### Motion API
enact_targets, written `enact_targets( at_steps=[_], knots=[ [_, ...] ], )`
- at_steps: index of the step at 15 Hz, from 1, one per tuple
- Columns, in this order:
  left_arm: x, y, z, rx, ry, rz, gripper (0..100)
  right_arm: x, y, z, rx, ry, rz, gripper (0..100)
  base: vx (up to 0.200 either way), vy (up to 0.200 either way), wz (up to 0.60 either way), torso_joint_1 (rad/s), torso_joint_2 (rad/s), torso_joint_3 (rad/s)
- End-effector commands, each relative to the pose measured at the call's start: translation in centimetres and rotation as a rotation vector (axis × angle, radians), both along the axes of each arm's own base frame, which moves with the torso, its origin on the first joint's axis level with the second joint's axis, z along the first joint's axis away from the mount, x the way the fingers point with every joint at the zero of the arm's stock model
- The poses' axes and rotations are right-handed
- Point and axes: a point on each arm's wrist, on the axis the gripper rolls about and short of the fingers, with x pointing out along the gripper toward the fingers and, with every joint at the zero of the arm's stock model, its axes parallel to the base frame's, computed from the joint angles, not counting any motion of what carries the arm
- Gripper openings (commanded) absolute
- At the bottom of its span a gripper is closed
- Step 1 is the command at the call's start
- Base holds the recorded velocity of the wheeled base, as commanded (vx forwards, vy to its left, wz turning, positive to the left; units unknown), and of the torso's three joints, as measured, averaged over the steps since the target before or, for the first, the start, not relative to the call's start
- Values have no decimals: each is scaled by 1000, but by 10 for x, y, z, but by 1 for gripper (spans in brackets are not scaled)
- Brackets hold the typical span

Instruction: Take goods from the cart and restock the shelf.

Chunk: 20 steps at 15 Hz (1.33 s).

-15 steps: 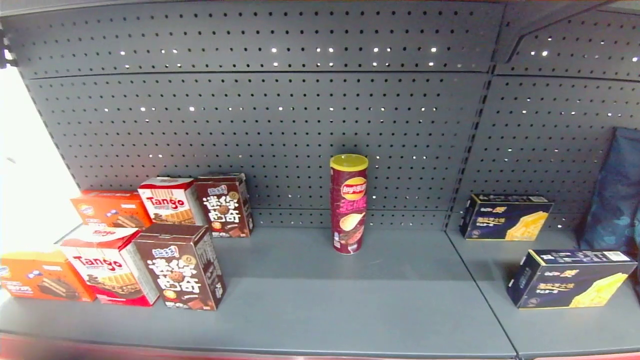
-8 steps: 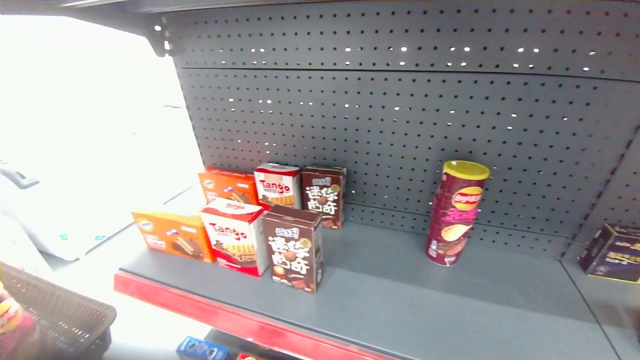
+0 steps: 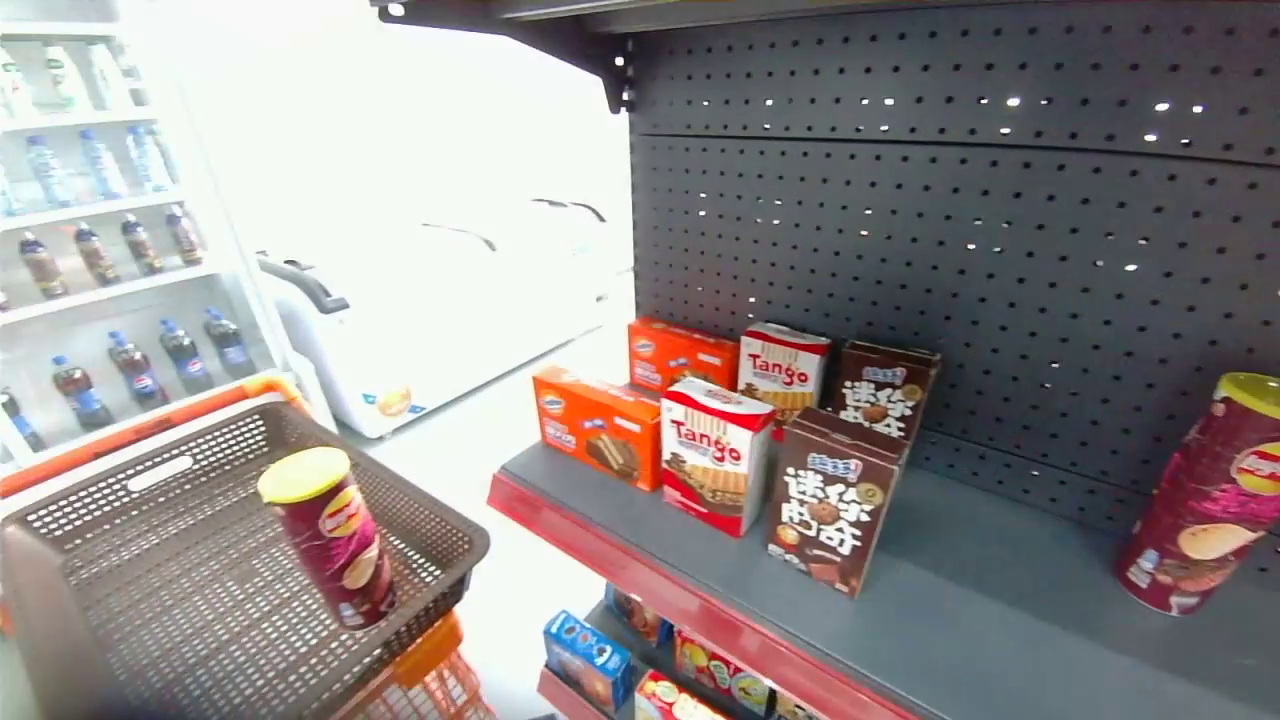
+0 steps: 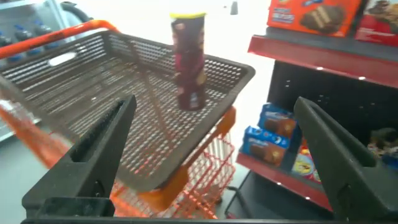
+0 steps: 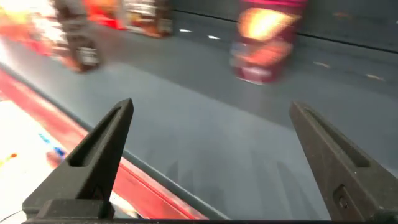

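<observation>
A grey perforated-metal shelf with a red front edge [image 3: 980,620] carries clustered cardboard snack boxes [image 3: 715,470] and, well apart from them, an upright maroon chip can with a yellow lid [image 3: 1195,500]. Beside the shelf's end, a brown plastic mesh cart basket [image 3: 120,540] holds a second maroon can [image 3: 330,535]. The left pincer [image 4: 214,104] gapes open off the shelf's end, facing the basket; the right pincer [image 5: 211,106] hangs open above the shelf's front edge.

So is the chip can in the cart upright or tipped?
Upright: the chip can stands on its base in the basket, yellow lid up.
</observation>
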Motion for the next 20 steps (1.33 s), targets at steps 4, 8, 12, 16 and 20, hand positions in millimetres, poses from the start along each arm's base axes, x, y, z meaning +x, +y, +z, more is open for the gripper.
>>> enact_targets(
  at_steps=[4, 8, 12, 16, 20],
  knots=[
    [0, 0, 0, 6, 0, -5, 100, 0, 0, -1, 3, 3, 1, 100, 0, 0, 150, 2, 1, 1],
    [-2, 1, 57, 36, -21, -23, 100, 0, 0, 0, 3, 0, -1, 100, 0, 0, 0, 0, 0, 0],
    [57, -1, 121, 51, 222, -25, 100, 0, 0, 0, 3, 2, -1, 100, 0, 0, 0, 0, 0, 0],
    [110, -5, 117, 156, 394, -60, 100, 0, 0, 0, 3, 2, 1, 100, 0, 0, 0, 0, 0, 0],
    [167, -15, 100, 168, 515, -116, 100, 0, 0, -1, 3, 3, -1, 100, 0, 0, 0, 0, 0, 0]
  ],
)
